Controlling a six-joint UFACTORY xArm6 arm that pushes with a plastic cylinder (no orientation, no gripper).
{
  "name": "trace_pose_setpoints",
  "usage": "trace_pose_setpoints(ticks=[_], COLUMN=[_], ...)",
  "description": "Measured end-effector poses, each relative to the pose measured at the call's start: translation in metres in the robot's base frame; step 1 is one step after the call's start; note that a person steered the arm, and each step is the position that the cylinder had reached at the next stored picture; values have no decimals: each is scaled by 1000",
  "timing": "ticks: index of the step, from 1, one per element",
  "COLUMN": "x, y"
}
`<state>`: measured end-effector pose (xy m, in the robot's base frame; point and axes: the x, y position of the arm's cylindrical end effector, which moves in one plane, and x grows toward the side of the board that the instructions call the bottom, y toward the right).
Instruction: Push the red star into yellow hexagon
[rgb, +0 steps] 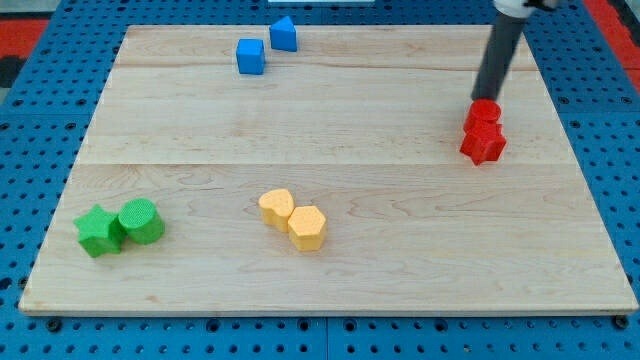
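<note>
The red star (483, 143) lies at the view's right, touching a second red block (484, 113) just above it. The yellow hexagon (307, 227) sits low in the middle, touching another yellow block (277, 207) at its upper left. My tip (484, 98) comes down from the top right and rests at the top edge of the upper red block, above the red star. The star is far to the right of the yellow hexagon.
A blue cube (250, 56) and another blue block (284, 34) lie near the view's top. A green star (99, 231) and a green cylinder (141, 221) touch at the lower left. The wooden board (330, 290) ends on a blue pegboard.
</note>
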<state>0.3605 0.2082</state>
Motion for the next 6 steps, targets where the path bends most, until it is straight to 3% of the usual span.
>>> trace_pose_setpoints(ticks=[1, 3, 5, 6], x=[61, 134, 129, 115], y=[-11, 6, -58, -36])
